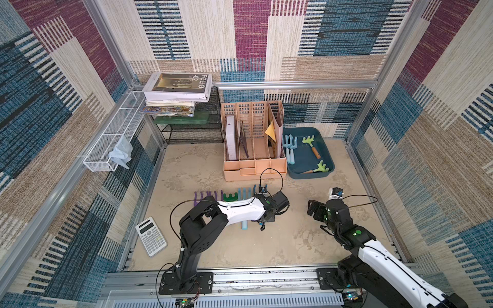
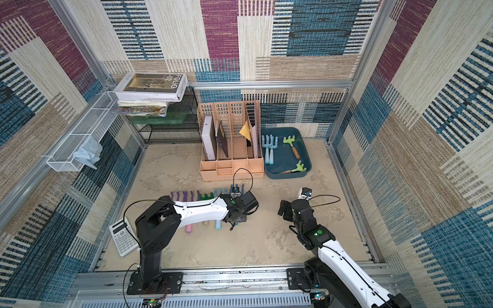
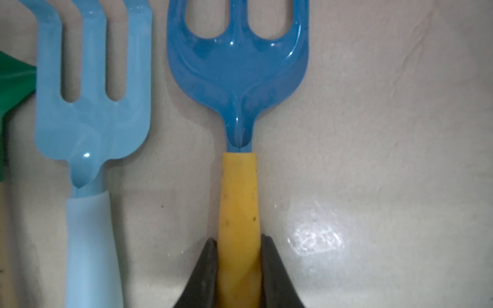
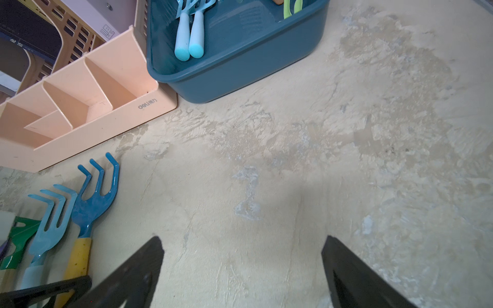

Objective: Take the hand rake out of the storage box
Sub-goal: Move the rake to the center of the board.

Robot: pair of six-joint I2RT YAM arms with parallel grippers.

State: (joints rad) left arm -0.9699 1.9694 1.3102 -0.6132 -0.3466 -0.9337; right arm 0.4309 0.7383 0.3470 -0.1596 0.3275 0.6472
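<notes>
Left fingers: in the left wrist view the left gripper [image 3: 239, 238] has its two black fingers [image 3: 210, 256] pressed against either side of a yellow handle, pinching it.
Held tool: a hand rake [image 3: 237, 74] with a glossy dark blue three-pronged plastic head and a yellow handle. It lies flat on the mottled beige table [image 3: 373, 133], outside the box.
Neighbour: a pale blue plastic rake [image 3: 90, 120] lies just beside it, parallel and not touching. It belongs to a row of rakes [image 1: 210, 196] laid out on the table.
Storage box: the shallow dark teal plastic storage box [image 1: 312, 175] sits at the back right, just beside a peach slotted file organiser [image 1: 253, 165]. It holds two pale blue rakes [image 1: 289, 145] and two green-headed rakes [image 1: 312, 146].
Right fingers: the right gripper [image 4: 242, 240] is spread wide and empty over bare table, facing the box.
Step in hand: likely letting go of the dark blue rake in its place at the end of the row.
Doing it well: open evenly and rise straight up, so that neither finger drags the handle or nudges the pale blue neighbour.
</notes>
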